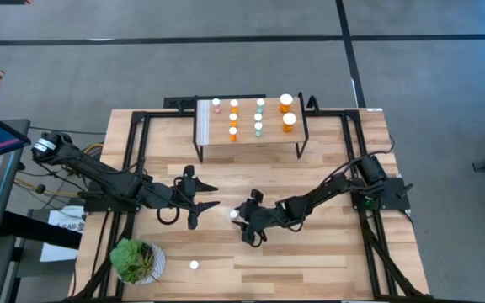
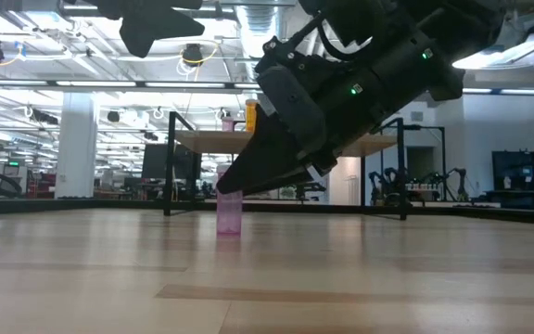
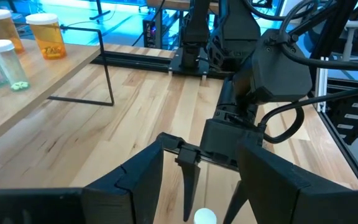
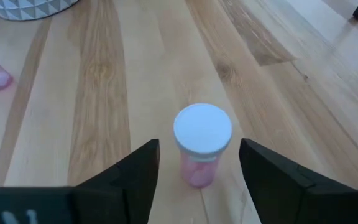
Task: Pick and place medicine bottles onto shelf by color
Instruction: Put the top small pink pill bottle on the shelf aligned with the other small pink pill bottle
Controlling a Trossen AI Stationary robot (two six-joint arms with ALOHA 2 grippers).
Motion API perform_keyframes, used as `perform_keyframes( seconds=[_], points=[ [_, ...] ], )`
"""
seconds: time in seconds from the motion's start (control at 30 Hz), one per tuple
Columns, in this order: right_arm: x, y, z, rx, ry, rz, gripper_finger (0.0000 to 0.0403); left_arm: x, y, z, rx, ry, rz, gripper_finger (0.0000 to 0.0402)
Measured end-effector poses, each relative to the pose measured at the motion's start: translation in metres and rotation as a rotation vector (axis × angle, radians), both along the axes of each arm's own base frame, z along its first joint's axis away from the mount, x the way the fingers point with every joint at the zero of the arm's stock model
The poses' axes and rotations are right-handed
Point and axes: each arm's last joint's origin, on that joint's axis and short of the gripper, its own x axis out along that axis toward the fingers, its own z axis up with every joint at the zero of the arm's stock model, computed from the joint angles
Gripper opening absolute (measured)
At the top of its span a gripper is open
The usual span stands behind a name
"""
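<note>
A big open robotics lab; exposed ceiling ducts [image 2: 202,14], more robot rigs [image 2: 406,181] (far back), grey concrete floor

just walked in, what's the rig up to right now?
It's sorting small white-capped pill bottles by colour onto the light wood shelf with black metal legs, which already holds several. The right gripper sits low over the tabletop, fingers open on either side of an upright pink pill bottle with a white cap, not gripping it. The left gripper waits open nearby. Another white-capped bottle stands by the green potted plant.
</note>
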Motion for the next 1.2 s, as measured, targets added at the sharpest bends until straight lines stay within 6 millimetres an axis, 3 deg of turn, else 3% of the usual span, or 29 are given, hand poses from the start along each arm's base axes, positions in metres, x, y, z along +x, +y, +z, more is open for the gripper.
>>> perform_keyframes(
  seconds=[0.57,0.9,1.0,1.2],
  points=[
    [0.0,0.0,0.0,-0.007,-0.003,0.005,0.0123,0.0,0.0,0.0,0.0,0.0,0.0,0.019],
    [0.001,-0.002,0.004,-0.012,-0.013,0.005,0.0118,0.0,0.0,0.0,0.002,-0.001,0.007,0.019],
    [0.003,-0.009,0.017,-0.02,-0.044,0.0,0.0118,0.0,0.001,0.002,0.015,-0.01,0.052,0.019],
    [0.011,-0.029,0.066,-0.072,-0.157,-0.014,0.0118,0.002,0.002,0.012,0.024,-0.043,0.099,0.019]
  ],
)
